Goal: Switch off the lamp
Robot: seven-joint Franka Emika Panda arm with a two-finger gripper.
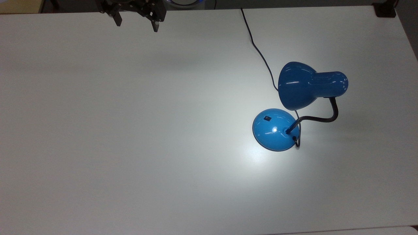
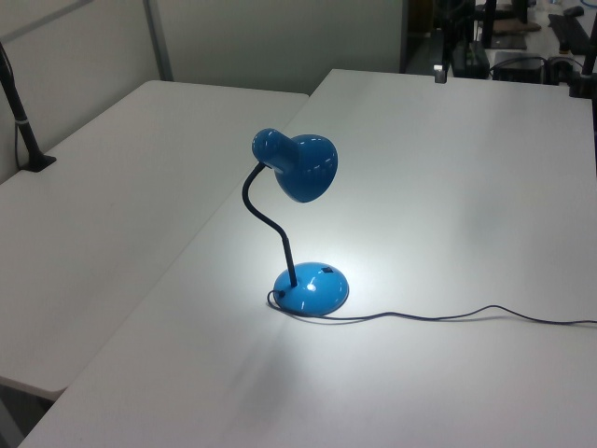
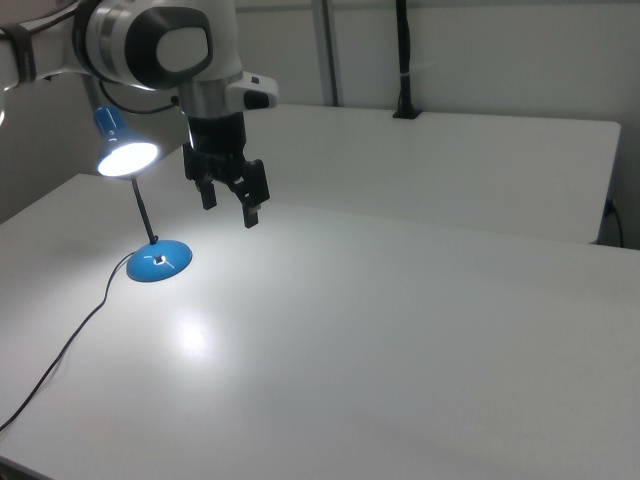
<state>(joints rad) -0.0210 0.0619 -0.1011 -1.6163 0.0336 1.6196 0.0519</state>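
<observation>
Currently lit, the lamp (image 1: pixel 276 130) stands well apart from the open-fingered hand (image 1: pixel 136 23).

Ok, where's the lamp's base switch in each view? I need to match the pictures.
Top view: switch on the base's upper-left part, right of centre.
Left view: dark mark on the base's far right side, picture centre.
Right view: small mark atop the base, far left.
Shared landmark: the cord.

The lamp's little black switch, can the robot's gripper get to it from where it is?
Probably yes. The switch sits uncovered on top of the lamp base, and the open gripper hangs apart from it over bare table.
</observation>
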